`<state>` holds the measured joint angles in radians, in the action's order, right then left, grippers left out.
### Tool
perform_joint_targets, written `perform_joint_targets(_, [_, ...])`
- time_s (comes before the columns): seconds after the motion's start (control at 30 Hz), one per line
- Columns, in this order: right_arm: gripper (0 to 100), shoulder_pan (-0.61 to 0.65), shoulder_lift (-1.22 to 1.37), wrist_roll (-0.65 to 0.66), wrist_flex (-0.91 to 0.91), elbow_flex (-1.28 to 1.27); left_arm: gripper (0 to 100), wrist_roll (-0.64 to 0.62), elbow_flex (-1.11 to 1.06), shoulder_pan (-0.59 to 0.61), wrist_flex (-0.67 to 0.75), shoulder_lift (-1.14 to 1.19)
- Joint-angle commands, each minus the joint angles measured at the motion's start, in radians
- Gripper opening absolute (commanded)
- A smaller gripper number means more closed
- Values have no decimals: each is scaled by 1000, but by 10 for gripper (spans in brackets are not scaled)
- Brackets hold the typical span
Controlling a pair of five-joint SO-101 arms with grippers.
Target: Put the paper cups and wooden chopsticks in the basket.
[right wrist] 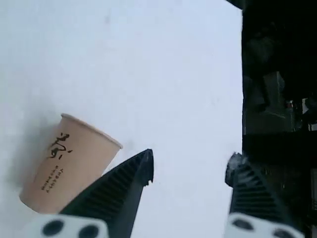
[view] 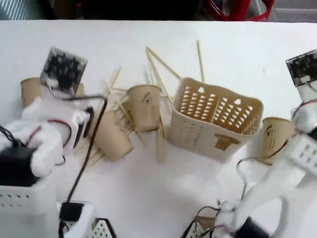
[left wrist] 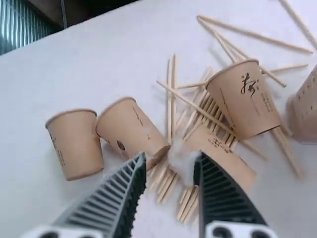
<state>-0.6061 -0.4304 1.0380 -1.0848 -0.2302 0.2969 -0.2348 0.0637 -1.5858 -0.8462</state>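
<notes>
The cream slotted basket (view: 213, 119) stands right of the table's middle, tilted. Wooden chopsticks (view: 151, 79) lie scattered to its left, seen closer as chopsticks (left wrist: 198, 106). One paper cup (view: 144, 106) lies among them, another cup (view: 111, 136) lies on its side, a third cup (view: 30, 90) is at the far left, and a fourth cup (view: 275, 139) lies right of the basket. My left gripper (left wrist: 171, 163) hangs open above a lying cup (left wrist: 220, 156), near two more cups (left wrist: 131, 130). My right gripper (right wrist: 190, 166) is open over bare table beside the cup (right wrist: 67, 163).
White perforated boxes (view: 25, 201) sit at the near left by the left arm's base. Cables (view: 81, 163) trail across the near table. In the right wrist view the table's edge (right wrist: 241, 99) runs close by, with dark space beyond.
</notes>
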Motion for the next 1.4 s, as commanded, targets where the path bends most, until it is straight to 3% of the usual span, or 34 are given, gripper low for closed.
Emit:
perform_joint_targets(0.0, [247, -16, 153, 153, 22, 117, 173, 23, -381, 62, 164, -214])
perform_joint_targets(0.2, [245, -12, 344, 308, 28, 167, 173, 98, -632, 188, 313, -355])
perform_joint_targets(0.5, [246, 16, 499, 353, 140, 170, 173, 94, -887, 193, 493, -357])
perform_joint_targets(0.6, [245, 30, 513, 428, 130, 163, 173, 94, -934, 196, 534, -357])
perform_joint_targets(0.9, [245, 36, 519, 624, -111, 164, 173, 94, -954, 191, 565, -357])
perform_joint_targets(1.37, [244, 24, 335, 629, -315, 206, 173, 92, -956, 191, 565, -357])
